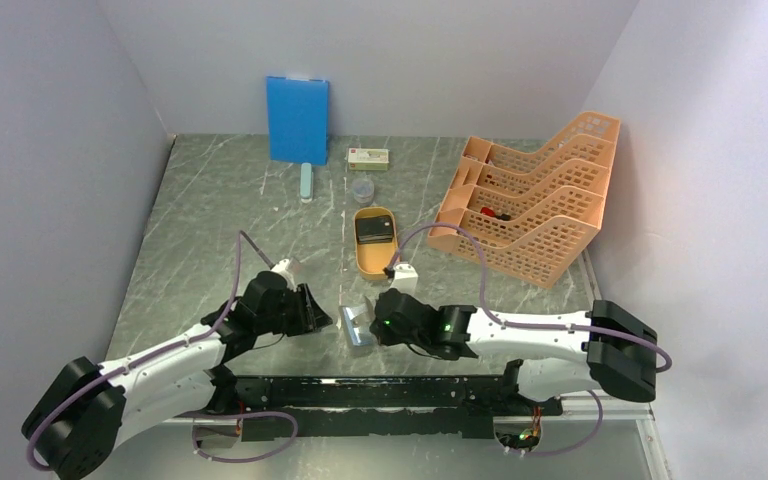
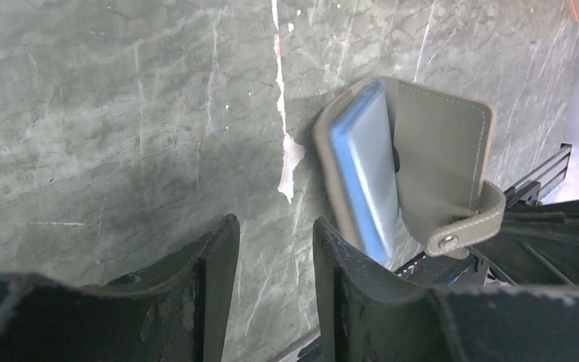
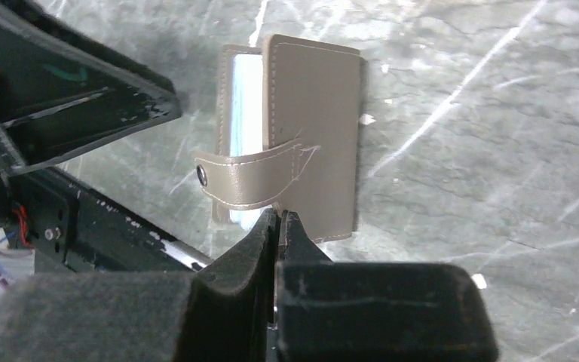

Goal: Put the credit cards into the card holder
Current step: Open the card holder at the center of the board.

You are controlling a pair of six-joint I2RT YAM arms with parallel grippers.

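While the right gripper (image 3: 279, 220) pinches the wallet (image 3: 317, 113) edge, the left gripper (image 2: 275, 249) sits beside it, narrow, empty. Cards (image 1: 373, 231) lie apart in the tray (image 1: 362, 264); thin pinch may slip, closing the wallet.

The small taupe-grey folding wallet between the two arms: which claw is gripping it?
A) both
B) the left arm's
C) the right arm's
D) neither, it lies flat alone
C: in the right wrist view the right gripper has its fingers pinched shut on the lower edge of the cover of the taupe-grey folding wallet, while the left gripper stands open beside it with only marbled grey tabletop between its fingers.
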